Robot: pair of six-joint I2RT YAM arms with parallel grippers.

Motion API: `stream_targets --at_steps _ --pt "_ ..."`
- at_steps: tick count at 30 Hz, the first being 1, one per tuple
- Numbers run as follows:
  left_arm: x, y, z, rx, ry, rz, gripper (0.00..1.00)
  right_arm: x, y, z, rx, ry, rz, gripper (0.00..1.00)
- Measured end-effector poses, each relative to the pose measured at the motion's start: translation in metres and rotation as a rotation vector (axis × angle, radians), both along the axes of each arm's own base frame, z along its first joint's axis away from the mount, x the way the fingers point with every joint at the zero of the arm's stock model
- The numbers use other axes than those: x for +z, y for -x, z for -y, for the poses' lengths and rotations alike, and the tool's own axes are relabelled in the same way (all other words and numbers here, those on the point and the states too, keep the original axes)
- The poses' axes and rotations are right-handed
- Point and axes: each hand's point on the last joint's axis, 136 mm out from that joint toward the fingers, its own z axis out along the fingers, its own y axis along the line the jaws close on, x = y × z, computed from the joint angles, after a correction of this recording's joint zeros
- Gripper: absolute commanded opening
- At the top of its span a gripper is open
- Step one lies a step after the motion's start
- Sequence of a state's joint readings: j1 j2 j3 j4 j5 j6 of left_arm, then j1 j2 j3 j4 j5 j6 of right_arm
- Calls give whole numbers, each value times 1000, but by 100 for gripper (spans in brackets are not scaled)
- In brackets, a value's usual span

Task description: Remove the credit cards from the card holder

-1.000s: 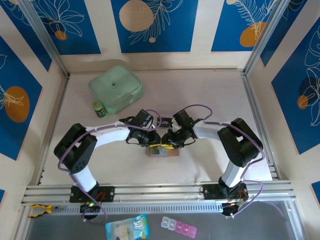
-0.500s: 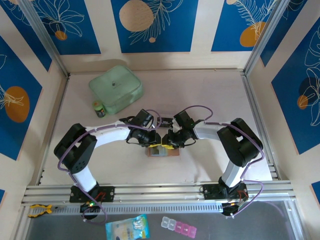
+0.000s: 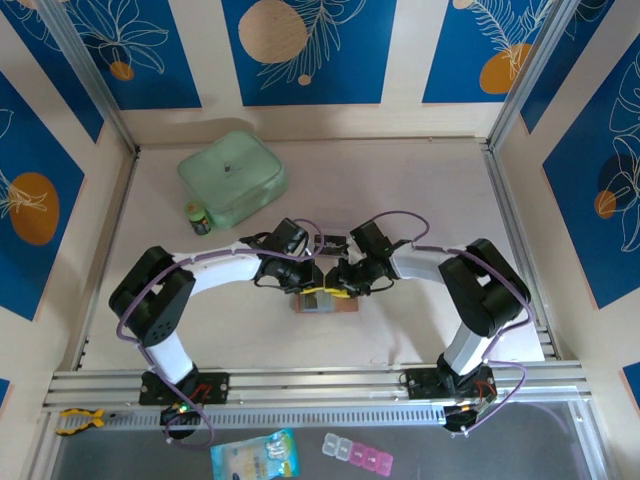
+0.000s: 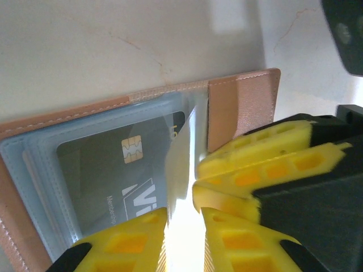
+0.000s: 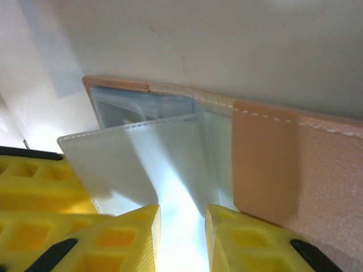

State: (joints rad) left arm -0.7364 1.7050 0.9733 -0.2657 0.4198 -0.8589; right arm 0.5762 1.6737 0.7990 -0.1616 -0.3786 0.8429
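holder point(image 3: 325, 304) lies open mid table, between my arms. left claw point(image 4: 182, 218) and right claw point(image 5: 181, 218) are both nearly closed astride the clear flap point(image 5: 142, 153); can't tell if either bites. card point(image 4: 113, 164) sits in a clear pocket. best: one claw pins the leather, the other draws the card out slowly.

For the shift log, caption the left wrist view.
Left gripper straddles a clear sleeve of the open card holder, chip credit card inside; right gripper alongside.
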Motion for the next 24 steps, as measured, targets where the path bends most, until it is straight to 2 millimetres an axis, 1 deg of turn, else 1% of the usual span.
stream_targets --at_steps 4,8,11,14,20,24 --pt "1 0 1 -4 5 0 19 18 -5 4 -18 -15 44 29" --pt "8 -1 8 -15 21 8 20 34 -11 10 -43 -26 85 30" --pt "18 -3 17 -28 44 24 23 39 -12 18 -64 -22 99 30" --pt "22 -4 25 -40 54 32 26 43 -13 28 -91 -15 107 31" --pt "15 -5 40 -67 50 20 29 48 -12 46 -131 6 123 33" --pt "12 -4 49 -83 49 14 33 52 -11 56 -149 17 136 35"
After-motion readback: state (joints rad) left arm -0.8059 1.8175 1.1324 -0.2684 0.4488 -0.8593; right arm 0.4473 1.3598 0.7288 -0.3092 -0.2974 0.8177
